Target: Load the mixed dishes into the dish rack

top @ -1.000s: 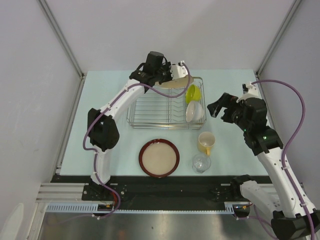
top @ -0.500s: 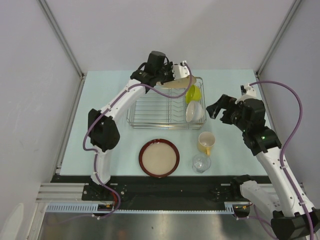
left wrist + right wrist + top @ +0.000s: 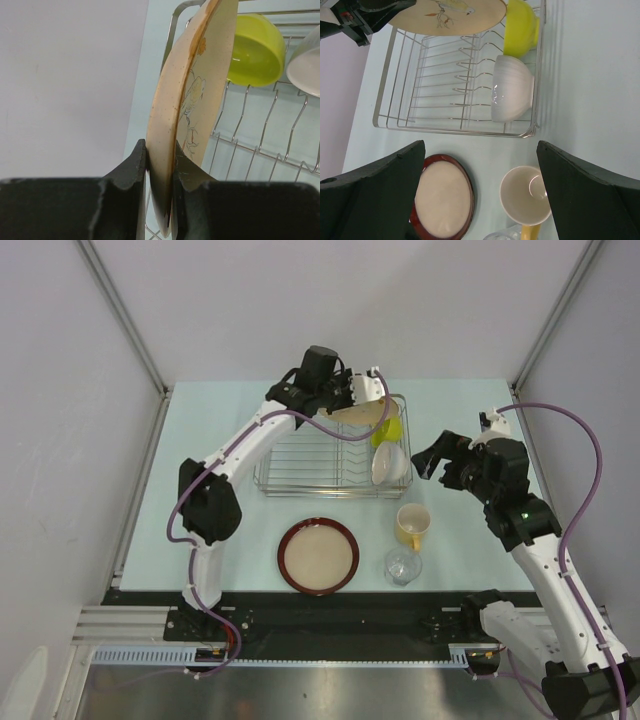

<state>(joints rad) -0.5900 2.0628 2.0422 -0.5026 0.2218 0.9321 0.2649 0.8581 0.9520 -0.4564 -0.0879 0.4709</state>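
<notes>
Onlooker: Plate in the air over there, do you see it? The left claw (image 3: pixel 160 160) is clamped on the rim of the tan leaf-patterned plate (image 3: pixel 200 85), one finger on each face.

Friend: I see it. The plate stands on edge over the far right part of the dish rack (image 3: pixel 262 480). It's just beside the lime-green bowl (image 3: pixel 388 428).

Onlooker: Does it touch the wires?

Friend: I can't tell from here, nor whether it touches the bowl.

Onlooker: What is in the rack, then?

Friend: The green bowl lies tipped on its side at the far right end. The white bowl (image 3: pixel 388 465) is also on its side, just nearer along that same end.

Onlooker: And the right claw (image 3: pixel 480 144)?

Friend: Its fingers are spread wide apart with nothing between them. It hangs over the worktop (image 3: pixel 220 440) to the right of the rack.

Onlooker: The other things are out on the worktop.

Friend: Yes. The yellow mug (image 3: pixel 411 525) stands upright near the rack's near right corner. The small clear glass (image 3: pixel 402 566) is just nearer than the mug. The dark-red-rimmed tan plate (image 3: pixel 318 556) lies flat to their left.
</notes>
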